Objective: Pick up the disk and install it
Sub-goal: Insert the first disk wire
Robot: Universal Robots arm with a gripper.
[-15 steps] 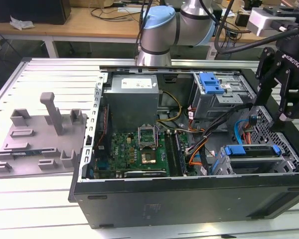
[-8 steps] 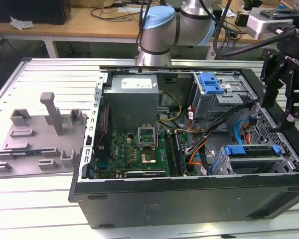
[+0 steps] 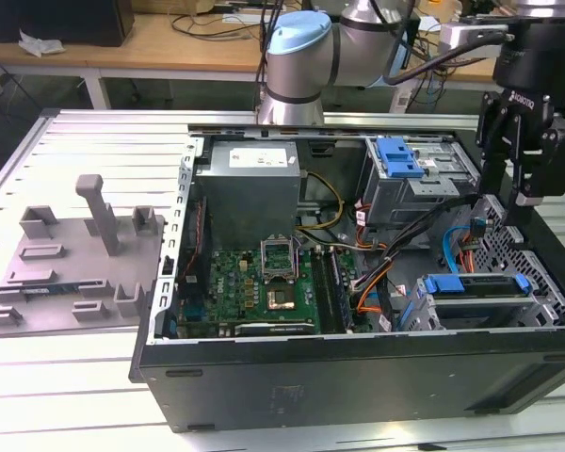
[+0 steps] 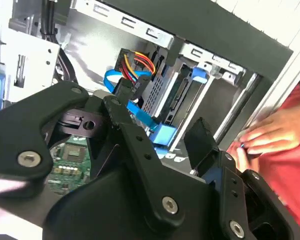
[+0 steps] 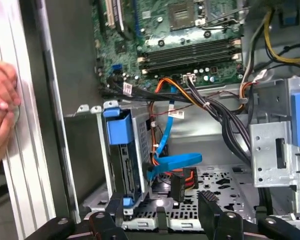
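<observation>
At the exterior view's left we see a grey fixture plate (image 3: 71, 268) lying on the counter (image 3: 66, 377). Further right stands the open computer case (image 3: 358, 381), and the disk (image 3: 477, 294) sits in the drive bay (image 3: 431, 311) at lower right. Higher in the frame, the arm (image 3: 301, 56) points its hand (image 3: 507, 193) straight down, spread wide and empty.

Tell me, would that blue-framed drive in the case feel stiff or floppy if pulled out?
Probably stiff: the disk shows a metal body in a blue frame. Likely heavy for its size. It sits snug in its bay, so it may resist sliding.
</observation>
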